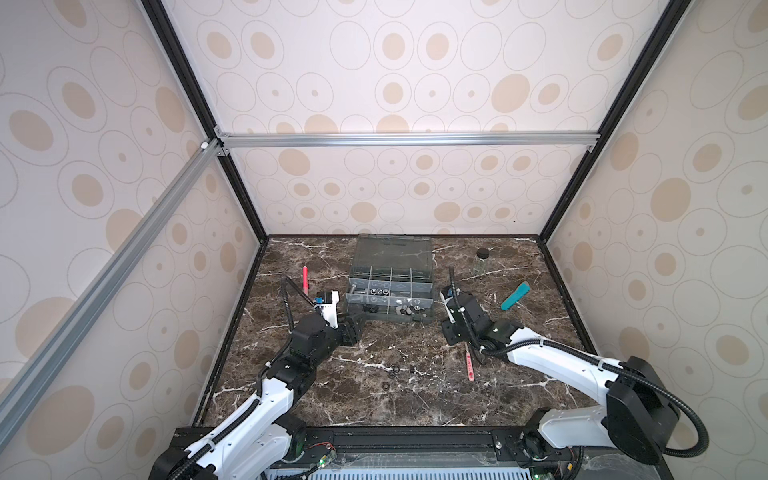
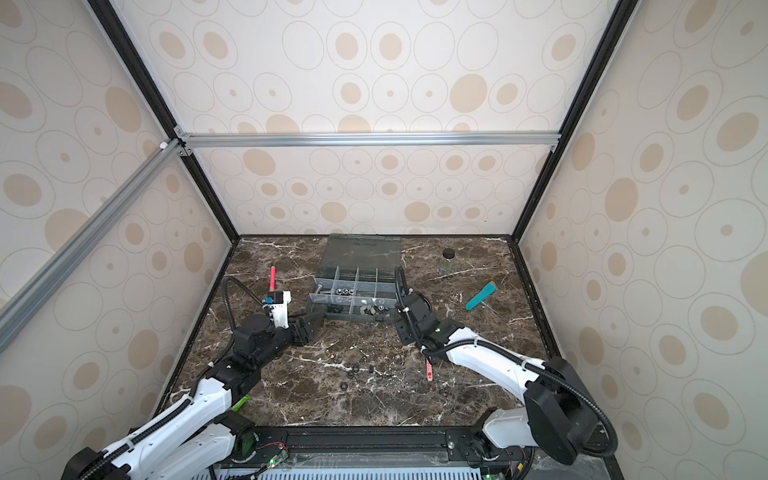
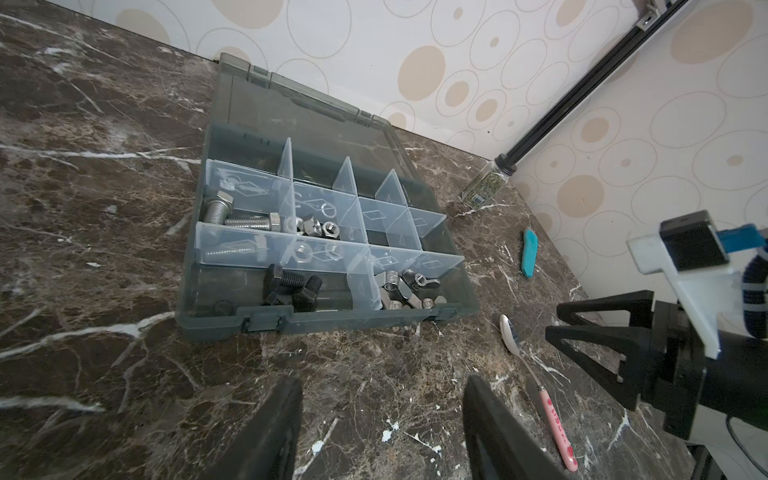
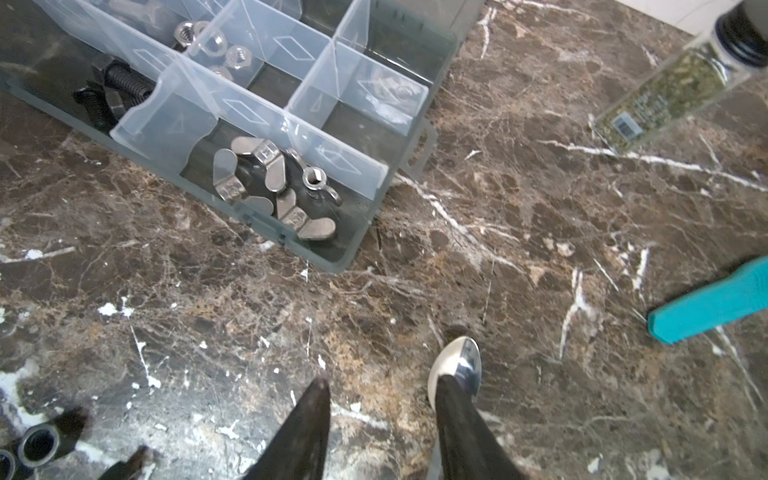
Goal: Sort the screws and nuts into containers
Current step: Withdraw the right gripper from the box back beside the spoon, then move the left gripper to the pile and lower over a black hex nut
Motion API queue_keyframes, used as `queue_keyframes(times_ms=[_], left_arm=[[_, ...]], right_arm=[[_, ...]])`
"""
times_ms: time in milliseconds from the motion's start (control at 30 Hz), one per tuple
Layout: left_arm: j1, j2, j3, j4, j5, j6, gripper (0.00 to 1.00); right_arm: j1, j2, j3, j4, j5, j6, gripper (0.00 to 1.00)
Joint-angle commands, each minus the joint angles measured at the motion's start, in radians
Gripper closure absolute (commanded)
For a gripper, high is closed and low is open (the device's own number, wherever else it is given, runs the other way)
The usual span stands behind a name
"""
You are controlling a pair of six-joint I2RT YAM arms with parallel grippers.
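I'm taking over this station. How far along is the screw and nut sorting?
Done: silver screws, silver nuts, black screws and wing nuts lie in separate compartments of the organizer box. In hand: nothing. The left gripper and right gripper are both open and empty near the box. Left: a few black nuts loose on the table in front.

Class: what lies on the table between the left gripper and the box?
Nothing. The left wrist view shows only bare marble between the left gripper and the box.
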Motion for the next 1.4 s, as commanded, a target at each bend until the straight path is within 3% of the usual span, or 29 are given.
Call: queue_keyframes(times_ms=[0, 500, 700, 900, 1367], left_arm=[[-0.008, 0.013, 0.016, 0.051, 0.024, -0.024, 0.39], [-0.059, 0.046, 0.017, 0.037, 0.021, -0.01, 0.41], [-0.145, 0.1, 0.055, -0.019, -0.021, 0.016, 0.42], [-0.26, 0.245, 0.15, -0.1, -0.064, 0.062, 0.44], [-0.478, 0.688, 0.515, -0.47, -0.085, 0.156, 0.5]], right_arm=[[-0.003, -0.063, -0.063, 0.015, 0.039, 0.111, 0.54], [-0.003, -0.106, -0.102, 0.008, 0.056, 0.149, 0.54], [-0.004, -0.101, -0.102, 0.007, 0.05, 0.157, 0.54], [-0.004, -0.112, -0.11, 0.004, 0.054, 0.163, 0.54], [-0.003, -0.119, -0.121, -0.01, 0.053, 0.171, 0.54]])
